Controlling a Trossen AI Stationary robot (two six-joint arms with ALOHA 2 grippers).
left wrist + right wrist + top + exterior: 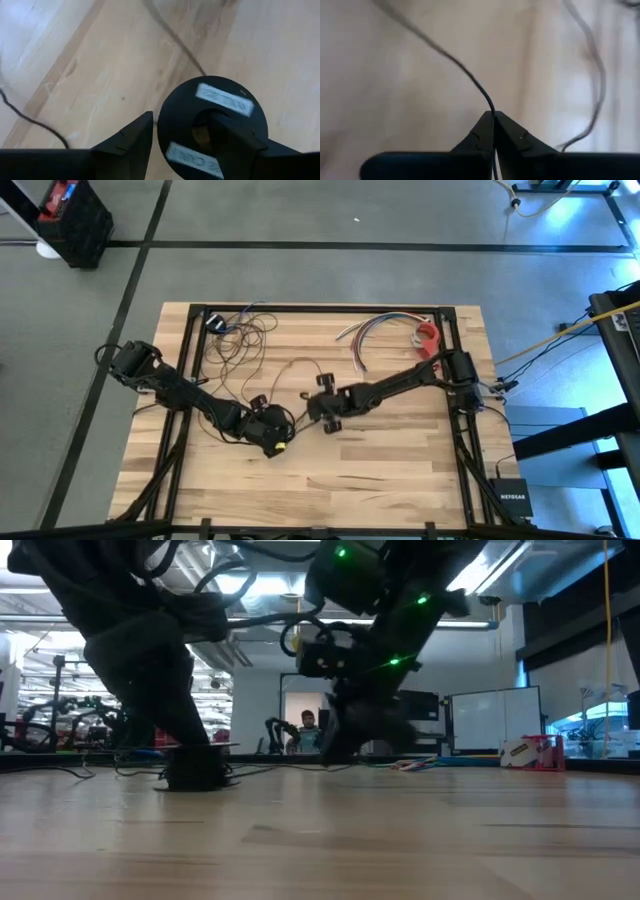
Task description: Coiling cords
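Right gripper (493,117) is clenched on the thin cord (465,70), a pinch only its wrist view shows. Left gripper (180,137) holds the black puck (212,125) just left of it. From above, cord loops (240,340) lie behind the puck; bare table (380,480) stretches toward the front edge.

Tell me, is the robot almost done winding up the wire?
Not nearly. The left gripper is holding the round puck, and the right gripper has pinched the cord. Most of the cord lies in loose loops on the table, uncoiled.
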